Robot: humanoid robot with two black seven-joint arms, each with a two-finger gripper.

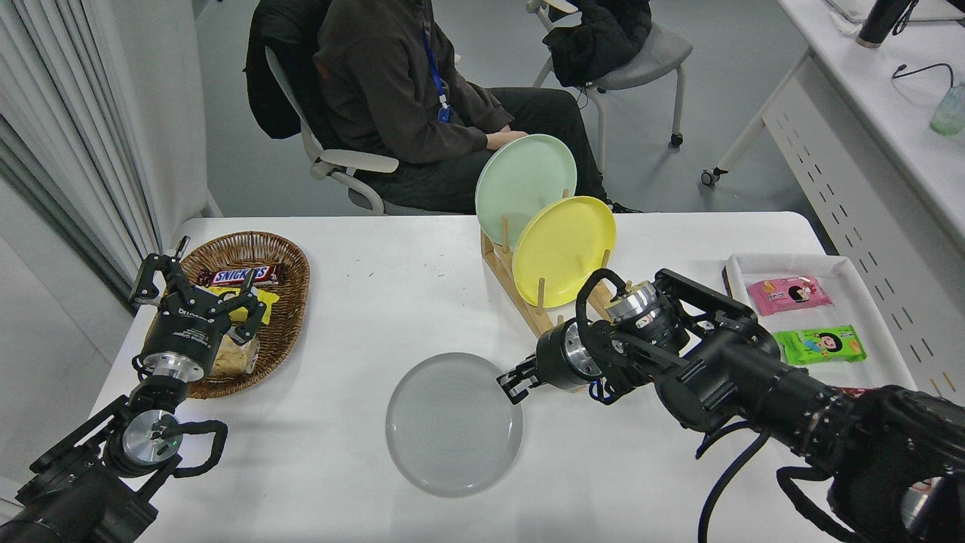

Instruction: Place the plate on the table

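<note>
The grey plate (pixel 454 424) lies flat on the white tabletop (pixel 362 302), near the middle. The right gripper (pixel 511 383) is clamped on its right rim. The left gripper (pixel 197 290) sits spread apart over a basket (pixel 285 260) at the left.

I can read only "SNICKERS" on the bar (pixel 243 276) in the wicker basket (pixel 290 317) near the table's (pixel 362 317) left edge
</note>
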